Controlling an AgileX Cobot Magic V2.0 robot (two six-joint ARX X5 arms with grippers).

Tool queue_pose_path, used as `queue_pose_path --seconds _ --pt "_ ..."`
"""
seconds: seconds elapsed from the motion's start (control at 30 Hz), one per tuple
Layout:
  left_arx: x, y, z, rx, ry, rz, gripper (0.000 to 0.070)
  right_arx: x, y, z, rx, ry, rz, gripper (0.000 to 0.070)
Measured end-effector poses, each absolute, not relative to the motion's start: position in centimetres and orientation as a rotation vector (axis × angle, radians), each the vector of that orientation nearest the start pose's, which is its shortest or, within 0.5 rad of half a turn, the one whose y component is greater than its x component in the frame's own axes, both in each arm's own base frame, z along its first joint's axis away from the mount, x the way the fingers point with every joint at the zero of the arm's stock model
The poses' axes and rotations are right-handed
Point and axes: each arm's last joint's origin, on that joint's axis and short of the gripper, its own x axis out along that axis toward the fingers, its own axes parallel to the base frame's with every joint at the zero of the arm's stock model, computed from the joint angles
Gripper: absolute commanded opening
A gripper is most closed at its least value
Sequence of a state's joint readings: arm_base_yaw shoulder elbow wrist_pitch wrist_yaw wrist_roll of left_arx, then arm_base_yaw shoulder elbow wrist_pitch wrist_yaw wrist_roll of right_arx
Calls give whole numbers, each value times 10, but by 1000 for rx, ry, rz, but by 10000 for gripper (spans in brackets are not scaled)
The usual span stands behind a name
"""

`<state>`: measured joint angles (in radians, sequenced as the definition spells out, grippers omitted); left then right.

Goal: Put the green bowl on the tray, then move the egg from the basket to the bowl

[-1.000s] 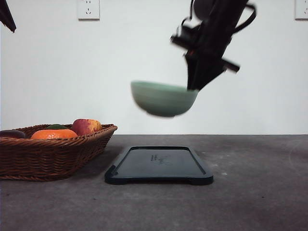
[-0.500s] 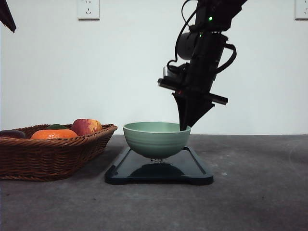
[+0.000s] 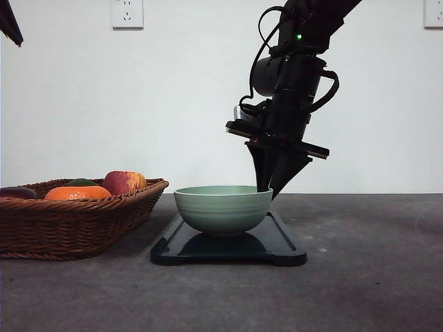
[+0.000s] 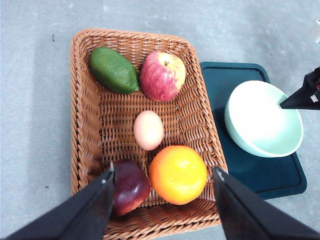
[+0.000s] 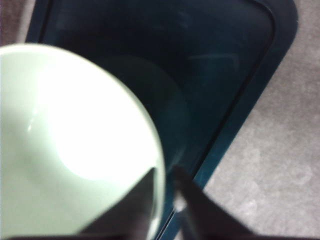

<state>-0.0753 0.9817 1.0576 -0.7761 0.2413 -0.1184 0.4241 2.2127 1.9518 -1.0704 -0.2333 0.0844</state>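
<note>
Fingers of the right gripper (image 3: pixel 268 185) sit astride the green bowl's (image 3: pixel 223 209) rim on its right-hand side, one finger inside the rim, one outside, as the right wrist view shows. The gap between them is narrow, barely wider than the ceramic lip, yet whether they press the rim or stand just off it cannot be told; that view is blurred. The bowl rests upright on the tray (image 3: pixel 280 251), its foot down on the dark surface, sitting at about the tray's middle as seen from the front.

Over to the left gripper (image 4: pixel 162 200): its two dark fingers are spread wide, nothing between them, hanging above the near end of the basket (image 4: pixel 82 115). Below it lies the egg (image 4: pixel 148 130), in the middle of the basket floor, touching nothing that can be made out. Around it are a green avocado (image 4: pixel 114 70) and a red-yellow apple (image 4: pixel 162 76) at the far end, an orange (image 4: pixel 178 174) and a dark red fruit (image 4: pixel 129 185) at the near end. The basket stands just beside the tray, to its left.

The table (image 3: pixel 367 277) is a dark grey, speckled surface. Behind it rises a plain white wall (image 3: pixel 173 97) with a socket plate (image 3: pixel 127 12) high at the left and another at the far right edge.
</note>
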Motion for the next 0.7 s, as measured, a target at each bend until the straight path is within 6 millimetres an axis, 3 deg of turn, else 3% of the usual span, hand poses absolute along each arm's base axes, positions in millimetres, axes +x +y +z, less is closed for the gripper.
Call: queue_pose_path --seconds 0.23,0.53,0.7 --pt "185 -21 340 -171 718 -262 385 406 188 224 -57 1385 488 203" --pt "185 -21 340 -160 716 -266 386 390 177 298 -38 1110 507 199" --pt "185 -21 340 -153 716 -269 385 377 171 292 -40 1081 514 199"
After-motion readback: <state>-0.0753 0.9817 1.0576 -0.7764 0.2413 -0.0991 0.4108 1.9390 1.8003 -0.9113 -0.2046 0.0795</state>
